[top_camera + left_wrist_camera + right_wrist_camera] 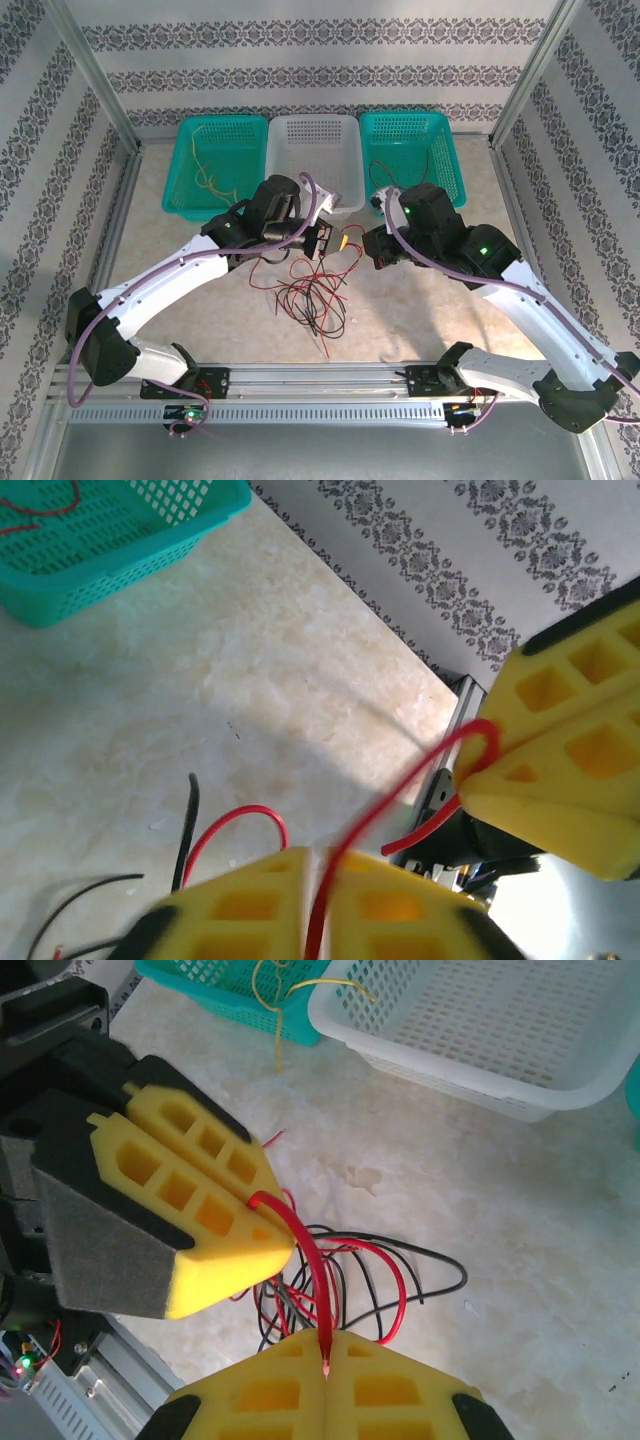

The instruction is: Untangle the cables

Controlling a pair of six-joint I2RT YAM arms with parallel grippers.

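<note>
A tangle of thin red and black cables [312,292] lies on the table between the two arms. One red cable [312,1250] runs slack from my left gripper [278,1232] to my right gripper [327,1340], and both are shut on it. In the left wrist view the same red cable [392,808] passes between the closed yellow pads of my left gripper [318,858] and loops to the right gripper's fingers [560,770]. From above, the left gripper [324,240] and right gripper [372,247] hang close together well above the pile.
Three baskets stand along the back: a teal basket [215,165] holding a yellow cable [285,985], a white basket [314,160] and another teal basket [412,152] with a dark cable in it. A metal rail [320,385] borders the near edge.
</note>
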